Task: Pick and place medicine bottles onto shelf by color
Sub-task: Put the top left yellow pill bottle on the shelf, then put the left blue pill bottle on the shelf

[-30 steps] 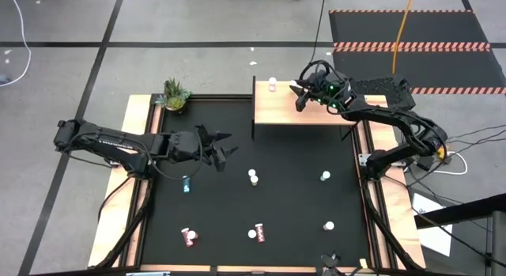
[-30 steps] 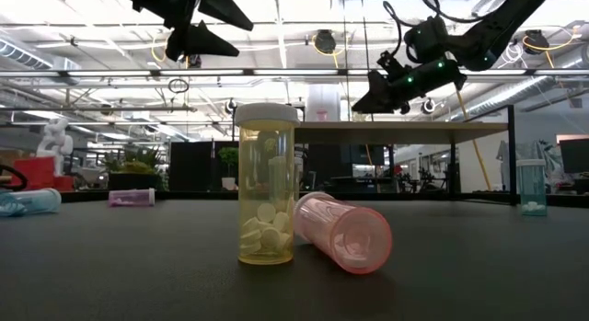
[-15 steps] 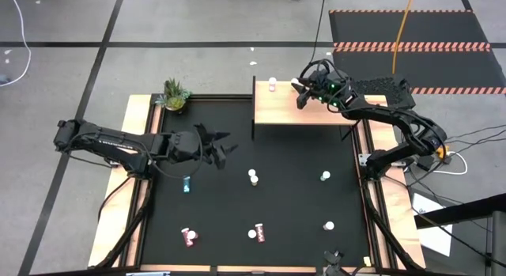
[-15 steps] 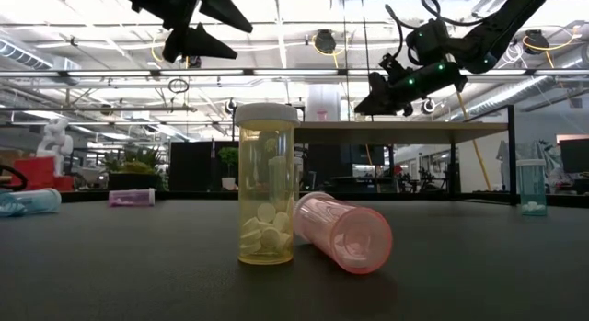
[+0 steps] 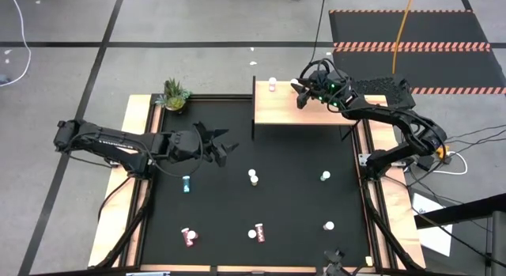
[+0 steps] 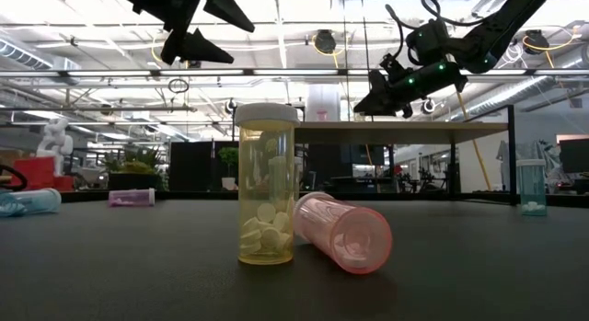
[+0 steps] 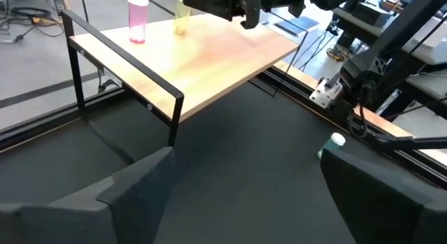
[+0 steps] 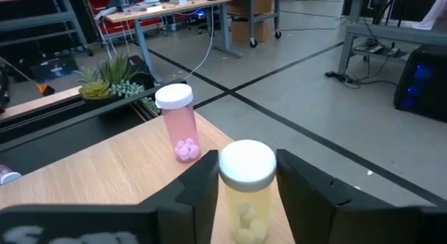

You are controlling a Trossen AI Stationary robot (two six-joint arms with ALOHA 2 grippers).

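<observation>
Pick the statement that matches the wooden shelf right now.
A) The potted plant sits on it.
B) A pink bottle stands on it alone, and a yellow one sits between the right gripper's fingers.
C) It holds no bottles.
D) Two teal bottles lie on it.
B: the right wrist view shows the pink bottle upright on the shelf and the yellow bottle between the right gripper fingers.

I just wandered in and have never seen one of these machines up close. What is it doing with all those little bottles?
It is sorting medicine bottles onto a wooden shelf. The right end effector is over the shelf with a yellow bottle between its fingers, next to a pink bottle already standing there. The left end effector hangs open above the black table, holding nothing. More bottles wait on the table, some upright and some tipped over.
</observation>
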